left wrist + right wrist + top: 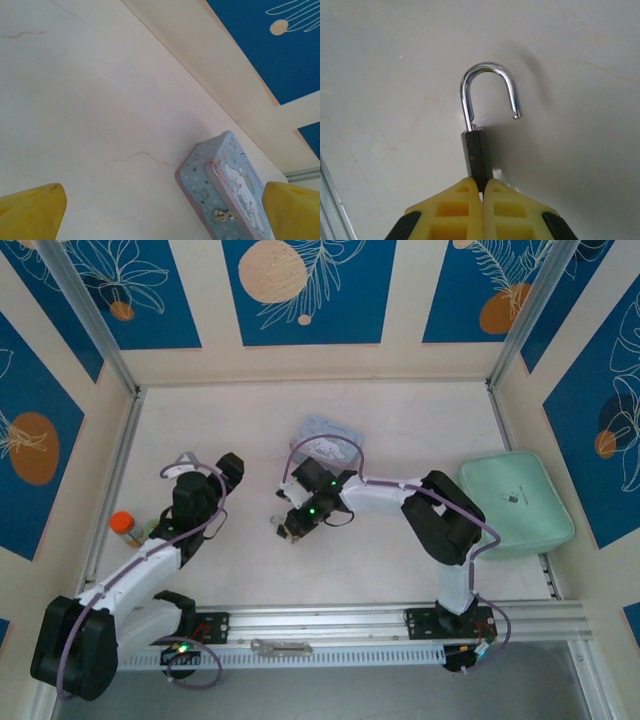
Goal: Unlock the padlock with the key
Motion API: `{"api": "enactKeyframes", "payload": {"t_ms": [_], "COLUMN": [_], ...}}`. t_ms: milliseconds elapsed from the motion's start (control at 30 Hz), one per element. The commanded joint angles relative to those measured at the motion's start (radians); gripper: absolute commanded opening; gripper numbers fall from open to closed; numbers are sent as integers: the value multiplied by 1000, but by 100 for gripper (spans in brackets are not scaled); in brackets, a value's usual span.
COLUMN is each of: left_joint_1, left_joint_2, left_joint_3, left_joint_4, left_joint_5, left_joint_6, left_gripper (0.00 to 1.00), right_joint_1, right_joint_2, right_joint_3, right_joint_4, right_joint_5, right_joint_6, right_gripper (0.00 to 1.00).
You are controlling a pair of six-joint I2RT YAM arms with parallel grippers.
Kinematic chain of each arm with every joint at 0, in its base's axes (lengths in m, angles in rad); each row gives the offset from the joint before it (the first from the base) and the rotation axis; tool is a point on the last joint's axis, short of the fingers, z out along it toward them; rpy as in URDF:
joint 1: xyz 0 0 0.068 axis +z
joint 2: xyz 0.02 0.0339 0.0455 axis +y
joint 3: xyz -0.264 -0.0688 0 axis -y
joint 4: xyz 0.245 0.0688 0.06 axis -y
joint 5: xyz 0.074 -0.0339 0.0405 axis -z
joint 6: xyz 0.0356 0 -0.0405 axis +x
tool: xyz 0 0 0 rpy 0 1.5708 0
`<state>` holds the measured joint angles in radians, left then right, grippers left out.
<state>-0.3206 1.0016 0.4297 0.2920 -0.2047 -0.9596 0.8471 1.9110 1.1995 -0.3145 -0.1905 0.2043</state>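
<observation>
The padlock [477,155] has a dark grainy body seen edge-on and a silvery U-shaped shackle [487,70]. The shackle stands sprung open, its free end out of the body. My right gripper [482,184] is shut on the lower end of the padlock body, just above the pale table. From above, that gripper [290,525] is near the table's middle, pointing left. My left gripper [165,215] is open, yellow fingertips [35,210] far apart with nothing between them. In the top view it [205,468] hovers at the left. The key is hidden.
A pale blue cartoon-printed tin [225,190] [330,440] lies on the table behind the right gripper. A mint green pouch [515,502] sits at the right, an orange-capped bottle [125,527] at the left wall. A flat silvery bar [280,647] rests on the front rail.
</observation>
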Motion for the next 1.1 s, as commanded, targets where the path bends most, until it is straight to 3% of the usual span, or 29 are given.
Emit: {"api": "enactKeyframes", "payload": {"t_ms": [0, 267, 400, 600, 667, 700, 767, 800, 833, 1067], "left_joint_1": [11, 11, 12, 12, 14, 15, 29, 41, 54, 120], "left_joint_2": [-6, 23, 20, 12, 12, 14, 24, 31, 36, 34], "left_joint_3": [-6, 6, 7, 6, 21, 32, 62, 81, 99, 145], "left_joint_4": [-30, -13, -15, -33, -50, -63, -95, -120, -144, -180], "left_joint_5": [-38, 2, 8, -8, -30, -47, -72, -82, -91, -186], "left_joint_6": [3, -26, -27, 3, 48, 78, 143, 179, 214, 423], "left_gripper": [100, 100, 100, 100, 100, 100, 100, 100, 100, 100], "right_joint_1": [2, 3, 4, -7, -23, -38, -74, -98, -124, -347], "right_joint_2": [22, 26, 14, -38, -67, -83, -114, -133, -153, -288], "right_joint_3": [38, 48, 48, 45, 43, 41, 44, 46, 46, -6], "right_joint_4": [4, -17, -18, 1, 13, 18, 17, 16, 15, 56], "right_joint_5": [-4, 59, 90, 127, 124, 123, 129, 128, 124, 204], "right_joint_6": [21, 13, 8, -4, -16, -26, -44, -52, -60, -68], "right_gripper": [0, 1, 21, 39, 58, 73, 85, 87, 97, 99]}}
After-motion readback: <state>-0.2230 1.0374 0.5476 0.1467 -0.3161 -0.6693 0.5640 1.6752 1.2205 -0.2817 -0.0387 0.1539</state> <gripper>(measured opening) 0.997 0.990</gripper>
